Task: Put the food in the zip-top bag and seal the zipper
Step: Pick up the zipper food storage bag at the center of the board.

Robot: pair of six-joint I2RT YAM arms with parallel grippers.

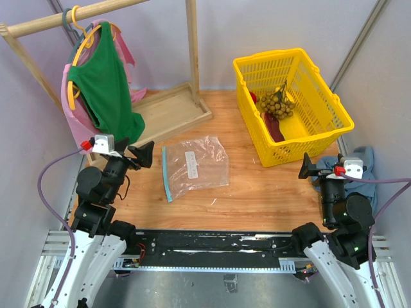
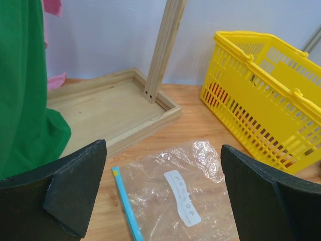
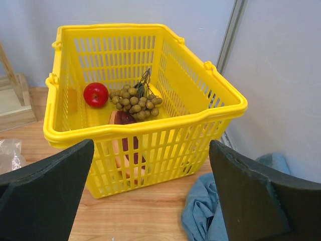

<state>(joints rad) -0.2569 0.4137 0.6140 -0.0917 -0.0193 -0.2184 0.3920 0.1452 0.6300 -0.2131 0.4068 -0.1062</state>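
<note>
**Lying Flat on the Wood, the Bag Sat Apart from the Food**

Filling the middle of the top view was a light wooden table (image 1: 257,199), closed in by pale walls at the back and both sides. A metal rail ran along its near edge, at the bottom of the frame.

The zip-top bag (image 1: 196,165) lay flat at the table's centre with its white label facing up. The zipper (image 1: 167,173) ran along the bag's left edge.

In the upper right stood a yellow basket (image 1: 302,153), well apart from the bag. It held the food: a bunch of tan-brown fruits (image 3: 136,103), a round red fruit (image 3: 95,94) and a dark red piece (image 3: 123,118) below them.

In the upper left stood a wooden clothes rack (image 1: 167,112), carrying a green garment (image 1: 103,90) over a pink one (image 1: 74,115). A blue cloth (image 1: 366,170) lay crumpled at the right edge.

The left gripper (image 1: 142,154) hung just left of the bag, its jaws spread wide and gripping nothing. The right gripper (image 1: 308,167) hung below the basket, just beside the cloth, jaws likewise spread and holding nothing.
</note>
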